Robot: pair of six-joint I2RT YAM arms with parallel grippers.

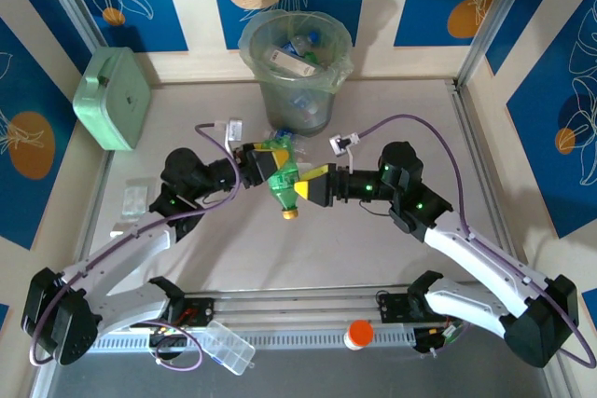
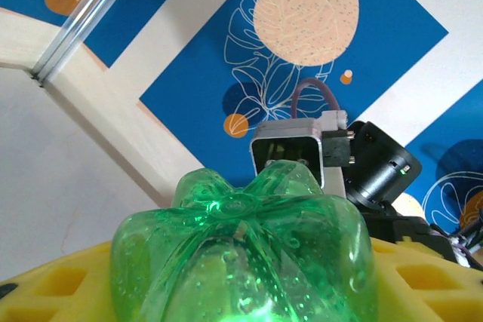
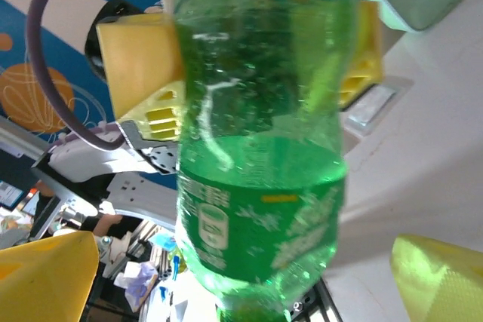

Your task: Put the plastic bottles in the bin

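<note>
Snugly, left pincer (image 1: 270, 161) grips glossy green bottle (image 1: 283, 185).

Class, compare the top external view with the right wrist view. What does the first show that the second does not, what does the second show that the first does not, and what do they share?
Top external: the bin with bottles inside, the mint green box and the orange-capped jar.
Right wrist: the print on the label of the green bottle, and the right gripper open, its yellow fingers clear of the bottle on both sides.
Shared: the green bottle clamped by the left gripper.
</note>
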